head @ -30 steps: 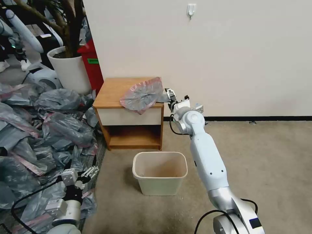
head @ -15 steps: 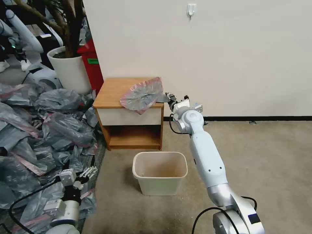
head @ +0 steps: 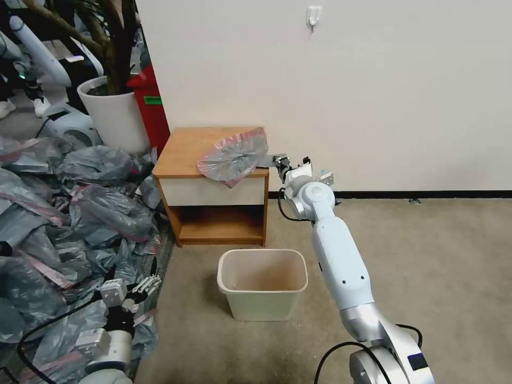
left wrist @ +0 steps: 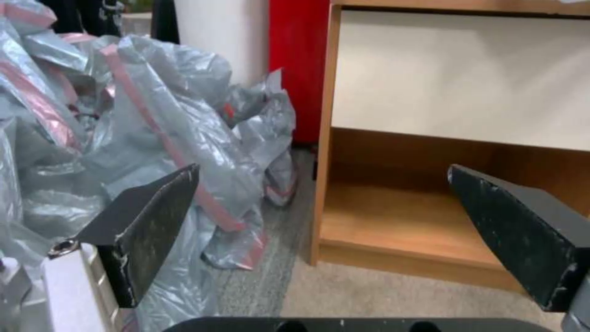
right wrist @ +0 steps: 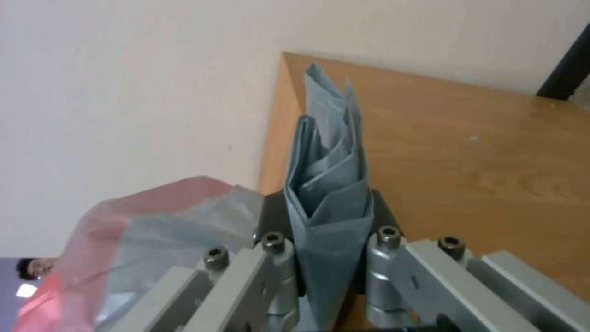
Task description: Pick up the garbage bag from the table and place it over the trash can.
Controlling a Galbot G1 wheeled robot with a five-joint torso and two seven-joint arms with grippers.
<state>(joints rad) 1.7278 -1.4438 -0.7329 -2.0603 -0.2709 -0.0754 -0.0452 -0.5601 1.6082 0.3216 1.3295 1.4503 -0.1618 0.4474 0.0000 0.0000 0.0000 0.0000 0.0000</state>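
Garbage bag (head: 232, 156) heaped at front right corner of table (head: 184, 149), 1 lobe drooping over front edge onto drawer front. Right gripper (head: 278, 160) just off table's right edge, fingers pinched onto a folded pleat of the grey film; same pleat seen clamped in right wrist view (right wrist: 329, 203). Judged very light, limp, crinkly, slippery; likely to trail and billow on lifting. Best hold: pink-red rim, bunched, so mouth can open over trash can (head: 262, 282) on floor before table. Mouth opening not traceable, folds overlap. Grip depth hidden behind fingers. Left gripper (left wrist: 344, 230) low by bag heap (head: 64, 213), fingers wide apart, empty.
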